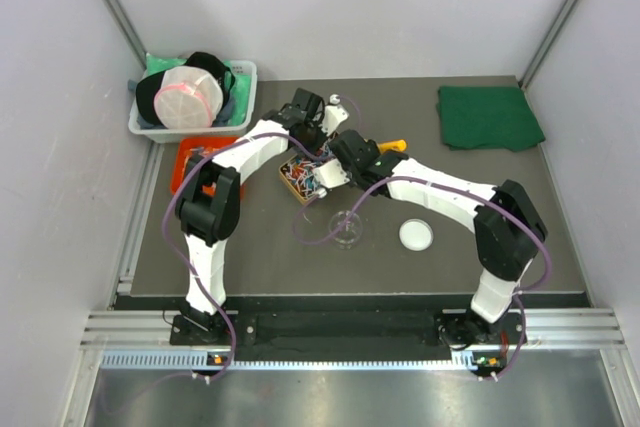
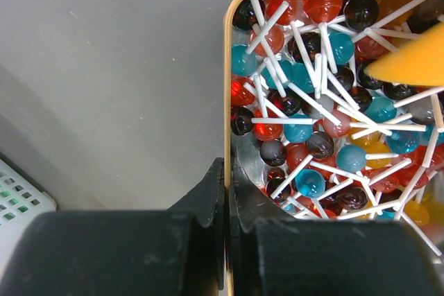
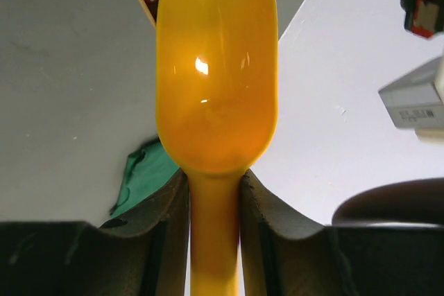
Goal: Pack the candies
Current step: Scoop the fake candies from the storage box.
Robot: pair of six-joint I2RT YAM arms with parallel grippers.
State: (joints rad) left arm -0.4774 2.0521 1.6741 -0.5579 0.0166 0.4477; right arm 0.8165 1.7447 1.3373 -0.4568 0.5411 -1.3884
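An open gold-rimmed tin (image 2: pixel 227 88) holds the candies (image 2: pixel 312 109): many small red, blue, dark and orange balls on white sticks. My left gripper (image 2: pixel 227 184) is shut on the tin's left wall, one finger inside and one outside. An orange scoop (image 3: pixel 215 74) sits in my right gripper (image 3: pixel 215 188), which is shut on its handle just behind the bowl. The scoop's tip (image 2: pixel 409 64) hangs over the candies at the tin's right side. From above, the tin (image 1: pixel 296 185) lies mid-table between both wrists, partly hidden by them.
A clear cup (image 1: pixel 345 229) and a white round lid (image 1: pixel 416 235) stand in front of the tin. A green cloth (image 1: pixel 488 117) lies at the back right. A white basket (image 1: pixel 193 97) and an orange tray (image 1: pixel 190 159) are at the back left.
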